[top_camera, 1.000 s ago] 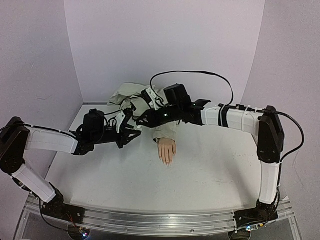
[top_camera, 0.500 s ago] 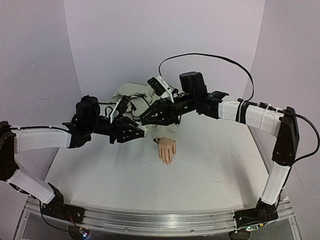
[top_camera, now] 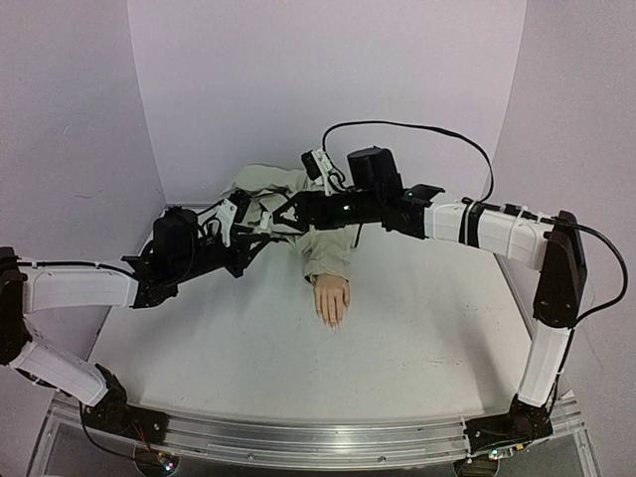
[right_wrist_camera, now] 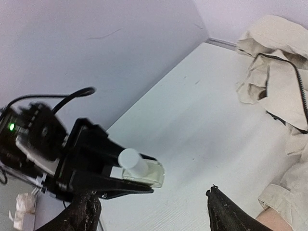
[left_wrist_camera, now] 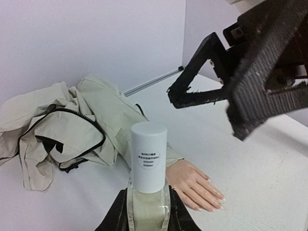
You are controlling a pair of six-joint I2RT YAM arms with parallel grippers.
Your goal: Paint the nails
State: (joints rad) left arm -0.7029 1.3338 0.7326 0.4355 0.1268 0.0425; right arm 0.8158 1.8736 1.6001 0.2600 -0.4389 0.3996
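Observation:
A pale mannequin hand [top_camera: 332, 298] lies palm down mid-table, and its nails [left_wrist_camera: 217, 198] look white. Its beige sleeve [top_camera: 328, 254] runs back into a crumpled jacket [left_wrist_camera: 62, 120]. My left gripper [left_wrist_camera: 147, 214] is shut on the glass body of a small bottle [left_wrist_camera: 148, 166] with a white cap, held upright above the table to the left of the hand. My right gripper [right_wrist_camera: 151, 199] stands open just beyond the bottle [right_wrist_camera: 139, 169], its black fingers [left_wrist_camera: 202, 91] apart and touching nothing. In the top view both grippers meet left of the sleeve.
The beige jacket [top_camera: 270, 189] with a dark zipper is heaped against the back wall. Lilac walls close the table at the back and both sides. A black cable [top_camera: 407, 129] loops above the right arm.
My right gripper has opened wide from shut. Both grippers have shifted a little toward the back of the table, and the left one still holds the bottle.

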